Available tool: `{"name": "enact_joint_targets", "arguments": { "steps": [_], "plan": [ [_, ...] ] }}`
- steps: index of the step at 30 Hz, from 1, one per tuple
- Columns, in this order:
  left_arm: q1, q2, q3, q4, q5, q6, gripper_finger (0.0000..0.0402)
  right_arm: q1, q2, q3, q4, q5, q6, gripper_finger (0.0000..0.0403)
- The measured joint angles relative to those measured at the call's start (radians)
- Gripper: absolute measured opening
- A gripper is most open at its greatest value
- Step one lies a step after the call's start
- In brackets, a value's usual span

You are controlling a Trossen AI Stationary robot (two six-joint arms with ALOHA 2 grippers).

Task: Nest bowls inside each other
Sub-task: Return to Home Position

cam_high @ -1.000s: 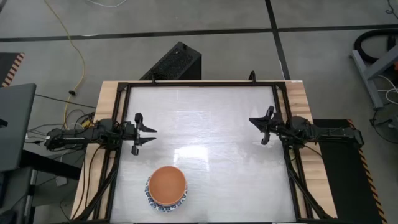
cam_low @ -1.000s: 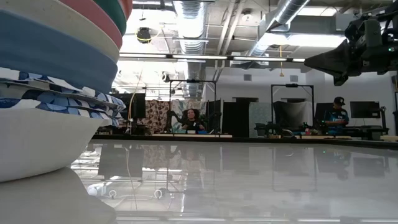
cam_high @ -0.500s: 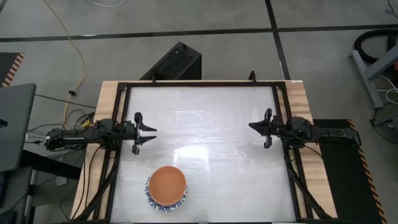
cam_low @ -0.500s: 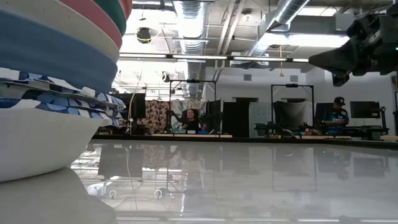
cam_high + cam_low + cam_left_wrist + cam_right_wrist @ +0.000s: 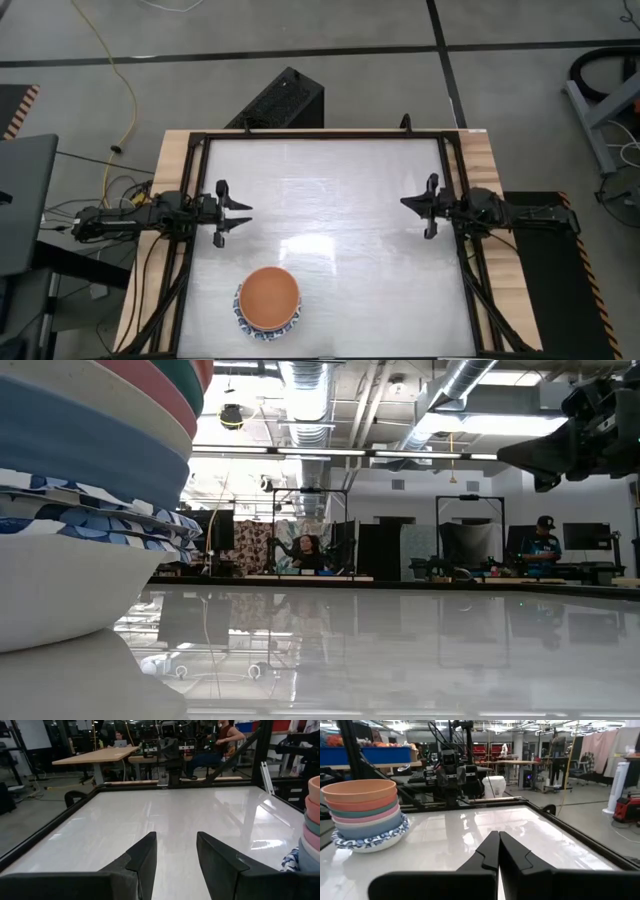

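The bowls stand nested in one stack (image 5: 268, 301) near the table's front edge, left of centre. An orange bowl is on top, and the bottom white bowl with a blue-patterned rim rests on the tabletop. The stack also shows in the right wrist view (image 5: 366, 815), the left wrist view (image 5: 311, 830) and close up in the low view (image 5: 80, 490). My left gripper (image 5: 246, 217) (image 5: 176, 855) waits open at the left edge, pointing level across the table. My right gripper (image 5: 404, 203) (image 5: 498, 847) (image 5: 505, 456) is shut and empty at the right edge. Both are well away from the stack.
A black frame (image 5: 320, 135) runs around the glossy white tabletop. A black box (image 5: 283, 100) sits on the floor beyond the far edge. The tabletop (image 5: 330, 200) between the grippers lies bare. People sit and stand at benches in the room behind.
My right gripper has turned a little at the table's right edge and now points straighter across the table, still shut. The stack of bowls and my left gripper have kept still.
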Motion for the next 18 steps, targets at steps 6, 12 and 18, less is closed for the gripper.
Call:
{"name": "enact_joint_targets", "arguments": {
  "steps": [6, 12, 18],
  "plan": [
    [0.0, 0.0, 0.0, 0.0, 0.0, 0.0, 0.013, 0.0, 0.0, 0.0, -0.001, -0.003, 0.0, 0.0025],
    [0.0, 0.0, 0.0, -0.001, 0.001, 0.0, 0.013, -0.001, 0.0, 0.0, -0.002, -0.003, 0.007, 0.0025],
    [0.0, 0.0, 0.0, -0.001, 0.001, 0.0, 0.013, -0.001, 0.0, 0.0, -0.002, -0.003, 0.008, 0.0025]
  ]
}}
